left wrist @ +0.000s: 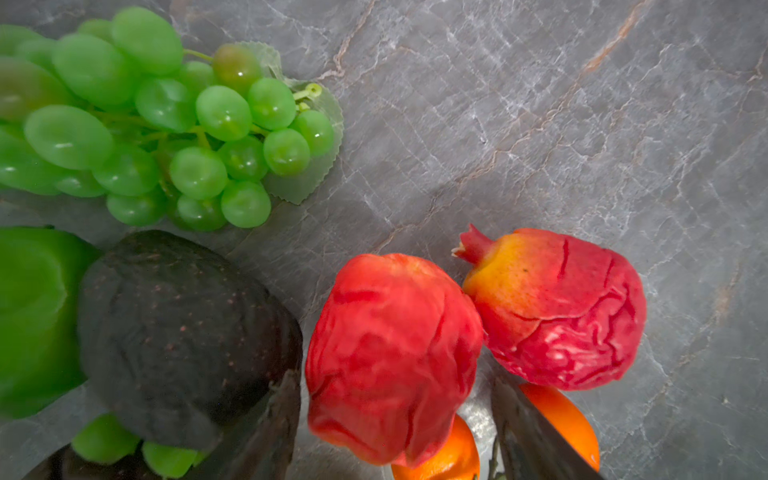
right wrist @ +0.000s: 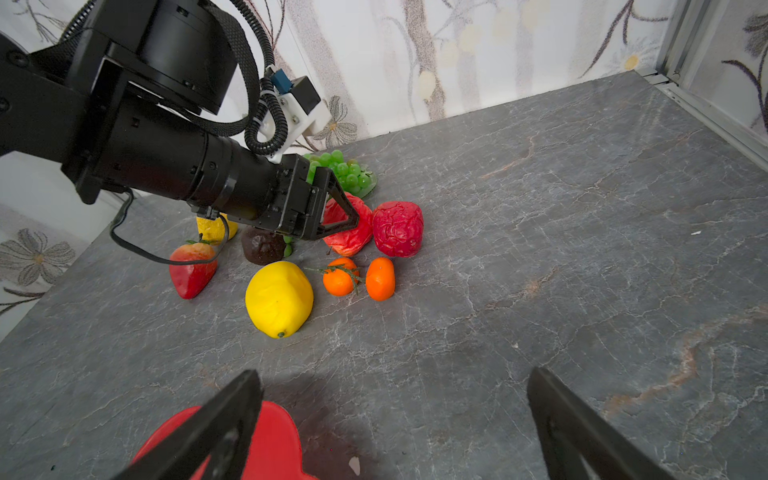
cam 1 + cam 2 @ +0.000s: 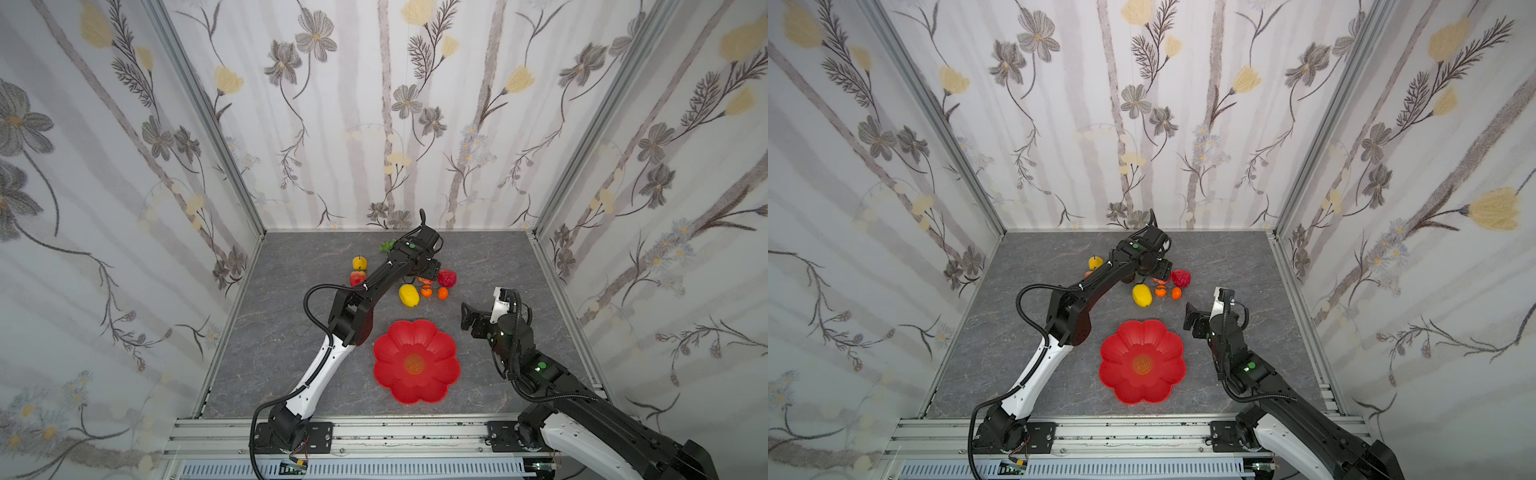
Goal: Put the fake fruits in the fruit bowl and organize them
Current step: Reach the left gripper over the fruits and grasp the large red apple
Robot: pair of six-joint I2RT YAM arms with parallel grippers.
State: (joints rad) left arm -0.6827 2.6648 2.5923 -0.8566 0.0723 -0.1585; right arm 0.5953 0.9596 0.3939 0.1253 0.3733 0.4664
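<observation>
Left wrist view: a crumpled red fruit point(image 1: 390, 316) is straddled by the left gripper point(image 1: 395, 378), jaws apart, not yet closed on it, so the pick is judged still to be made. The fruit bowl point(image 3: 417, 332) lies empty, well apart, near the wide, empty right gripper point(image 2: 395, 374). Closing, lifting and carrying to the bowl are called for next

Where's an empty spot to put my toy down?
Bare tabletop right of the pomegranate, toward the side wall; another strip between the lemon and the red fruit bowl. Crowded around the grapes, avocado and little oranges.
</observation>
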